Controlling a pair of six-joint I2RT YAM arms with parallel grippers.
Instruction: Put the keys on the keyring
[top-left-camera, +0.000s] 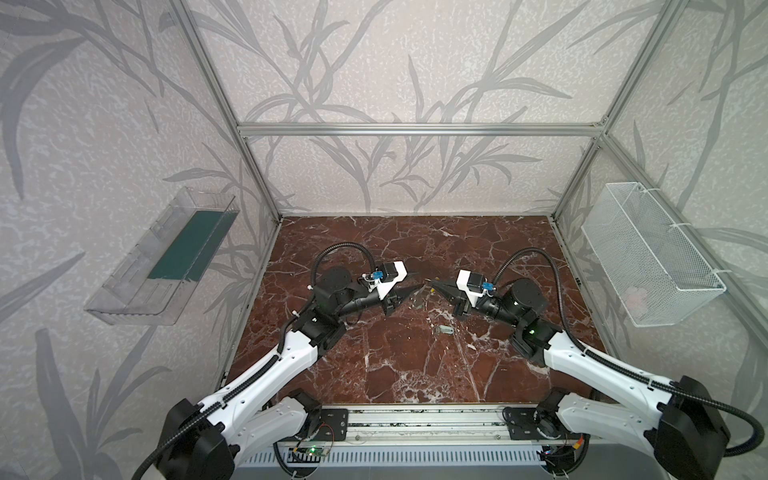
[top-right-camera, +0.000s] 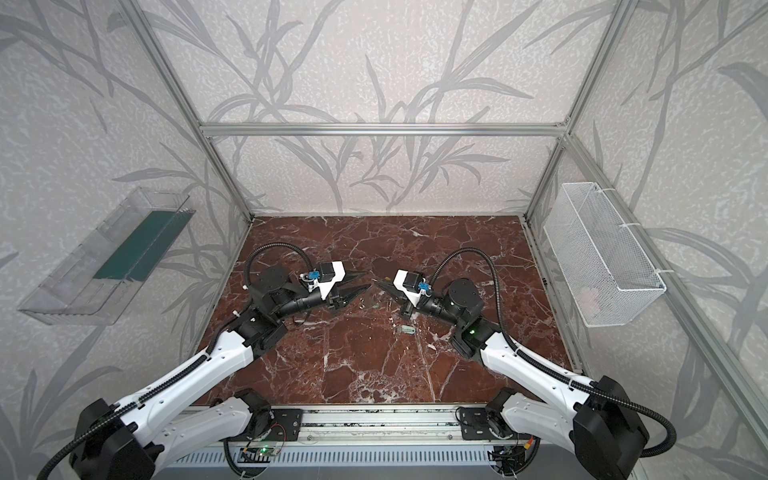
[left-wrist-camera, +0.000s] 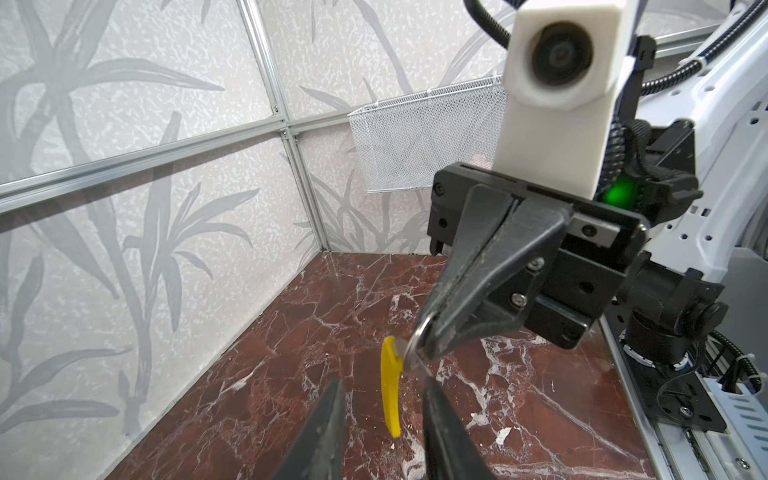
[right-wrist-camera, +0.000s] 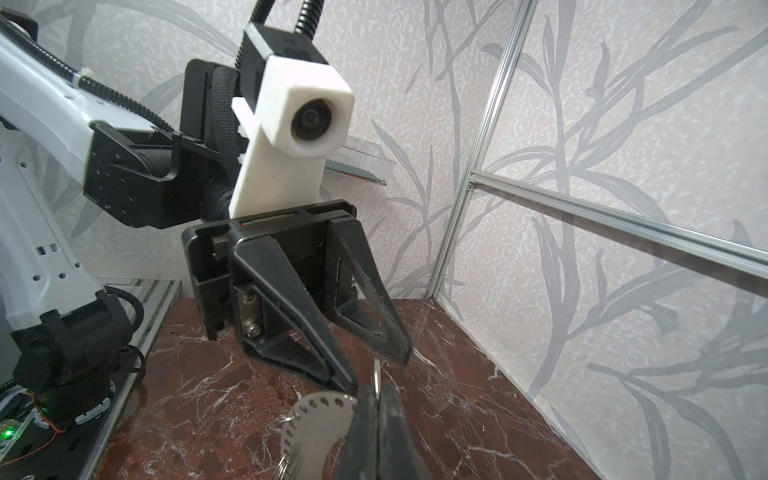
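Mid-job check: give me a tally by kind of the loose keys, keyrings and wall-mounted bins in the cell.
key, loose on the table: 1
keyring: 1
clear tray: 1
wire basket: 1
Total: 4

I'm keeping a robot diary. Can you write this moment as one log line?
right gripper: shut on keyring | left gripper: open, by the keyring | key: lying loose on table

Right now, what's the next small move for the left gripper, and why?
Probably lower the left gripper to the key on the table: its jaws stand open and empty, while the right gripper clamps the keyring.
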